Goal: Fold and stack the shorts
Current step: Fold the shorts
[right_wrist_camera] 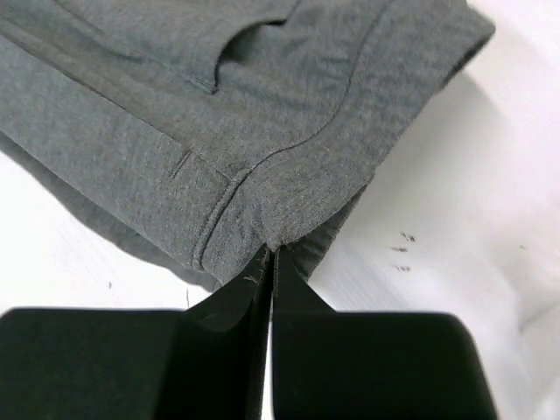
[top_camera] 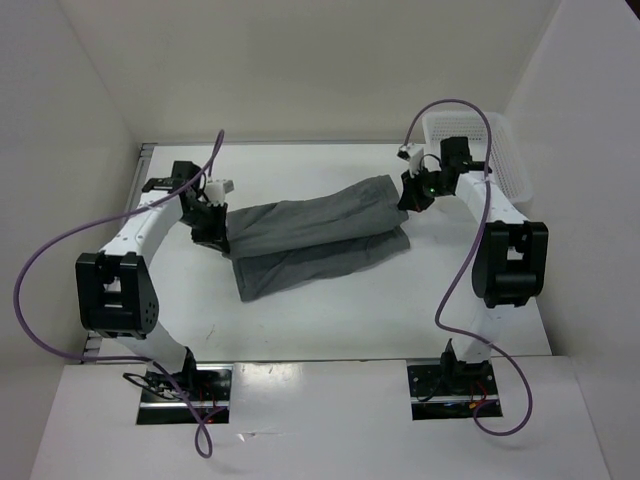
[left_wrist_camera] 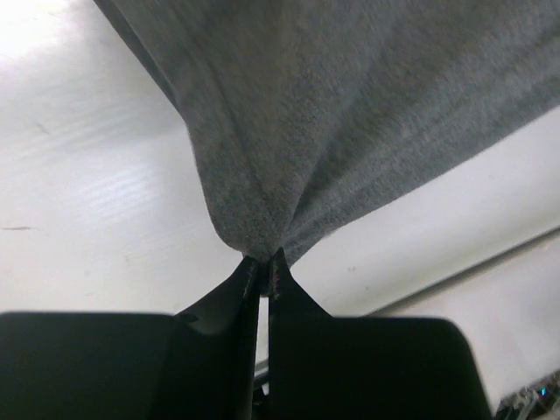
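Your only container is the white mesh basket at the far right corner of the table, just behind the right arm's wrist. That wrist and a cable hide part of its inside, so you cannot tell from above whether it holds anything. On the left, a purple cable loops out wide from the left arm, off to the side of the cloth. The shorts lie across the middle of the table, strung between your two grippers. They slant from the near left up to the far right, with one grey layer lapped over the other. A second purple cable hangs beside the right arm, apart from the fabric. Your left gripper sits at the left end of the shorts. In its wrist view the jaws are pressed together on a pinch of grey cloth, which rises from them in a tent above the white surface. Your right gripper is at the far right end. Its jaws are likewise closed tight on the edge of the shorts, right beside a stitched seam, with a pocket opening showing farther up the fabric.
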`<state>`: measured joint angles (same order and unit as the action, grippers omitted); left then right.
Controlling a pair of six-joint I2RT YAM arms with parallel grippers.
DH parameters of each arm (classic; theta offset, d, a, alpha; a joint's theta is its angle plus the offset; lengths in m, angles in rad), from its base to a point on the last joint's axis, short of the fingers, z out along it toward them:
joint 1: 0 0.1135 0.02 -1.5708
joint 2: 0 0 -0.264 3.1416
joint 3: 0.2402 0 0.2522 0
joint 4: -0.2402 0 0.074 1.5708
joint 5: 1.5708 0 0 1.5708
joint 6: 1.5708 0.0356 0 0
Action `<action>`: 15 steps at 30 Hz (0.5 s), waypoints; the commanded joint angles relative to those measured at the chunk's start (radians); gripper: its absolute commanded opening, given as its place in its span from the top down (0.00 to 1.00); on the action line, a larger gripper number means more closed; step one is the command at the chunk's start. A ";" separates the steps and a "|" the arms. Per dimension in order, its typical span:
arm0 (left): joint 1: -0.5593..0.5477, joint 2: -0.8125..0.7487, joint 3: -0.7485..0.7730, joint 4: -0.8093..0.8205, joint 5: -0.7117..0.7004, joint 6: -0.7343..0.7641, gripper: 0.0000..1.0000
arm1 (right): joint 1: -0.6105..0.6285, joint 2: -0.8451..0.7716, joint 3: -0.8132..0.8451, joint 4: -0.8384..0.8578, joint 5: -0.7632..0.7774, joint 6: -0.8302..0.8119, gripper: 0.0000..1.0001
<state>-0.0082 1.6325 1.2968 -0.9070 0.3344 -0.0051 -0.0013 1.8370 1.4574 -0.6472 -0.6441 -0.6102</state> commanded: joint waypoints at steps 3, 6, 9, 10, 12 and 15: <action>-0.081 -0.023 -0.071 -0.107 -0.008 0.005 1.00 | -0.020 -0.105 -0.097 -0.086 -0.009 -0.125 1.00; -0.104 0.012 -0.137 -0.086 -0.008 0.005 1.00 | -0.011 -0.114 -0.164 -0.086 0.052 -0.172 1.00; -0.113 0.050 -0.174 -0.058 -0.008 0.005 1.00 | -0.002 -0.114 -0.222 -0.075 0.116 -0.212 1.00; -0.125 0.061 -0.185 -0.047 -0.008 0.005 1.00 | -0.002 -0.114 -0.247 -0.075 0.132 -0.212 1.00; -0.141 0.101 -0.185 -0.047 -0.018 0.005 1.00 | -0.002 -0.114 -0.256 -0.065 0.168 -0.223 1.00; -0.164 0.124 -0.171 -0.067 -0.028 0.005 1.00 | -0.002 -0.105 -0.258 -0.065 0.188 -0.232 1.00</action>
<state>-0.1551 1.7493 1.1179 -0.9424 0.3248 -0.0048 -0.0059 1.7542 1.1984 -0.7120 -0.5304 -0.7944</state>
